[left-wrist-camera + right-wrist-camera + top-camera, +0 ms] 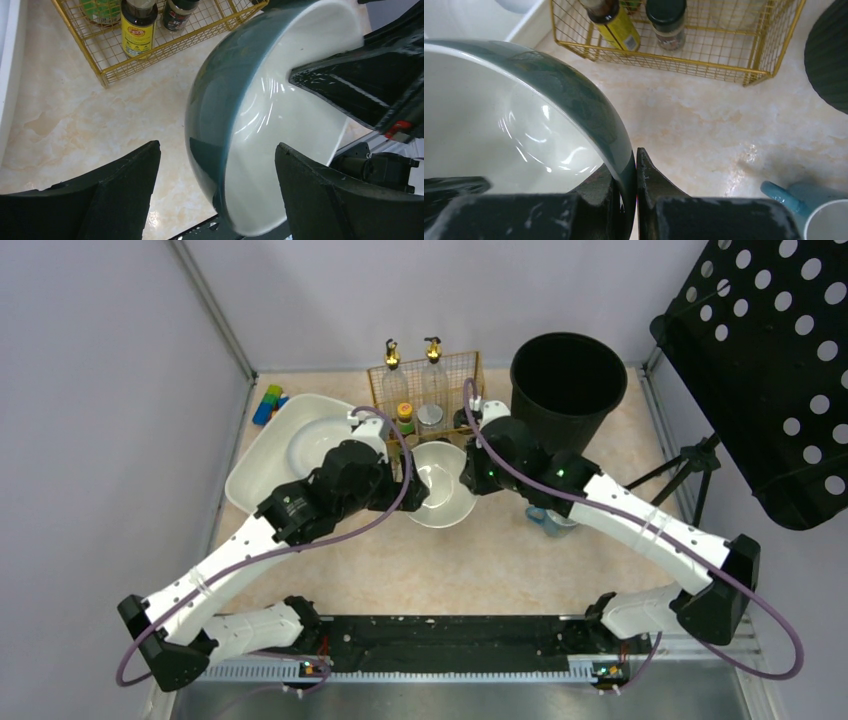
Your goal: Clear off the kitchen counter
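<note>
Kitchen counter (500, 560): beige marbled surface across the middle of the top view, with grey walls around it.
White tub (262, 462): upper left of the top view, on the counter, with a white dish (315, 445) lying inside.
Black bin (568, 380): upper right of centre, standing upright.
Wire basket (459, 368): gold, at the top between tub and bin; bottles (396, 380) stand in it.
Bowl (440, 500): teal outside, white inside, at the centre of the top view and tilted between the two claws.
Right gripper (635, 165): fingers pinched together on the bowl's rim — one inside, one outside.
Left gripper (217, 147): fingers spread wide with the bowl's rim between them; whether they touch it cannot be told.
Mug (819, 210): blue, lower right of the right wrist view, on the counter.
Coloured blocks (268, 403): upper left — beside the tub.
</note>
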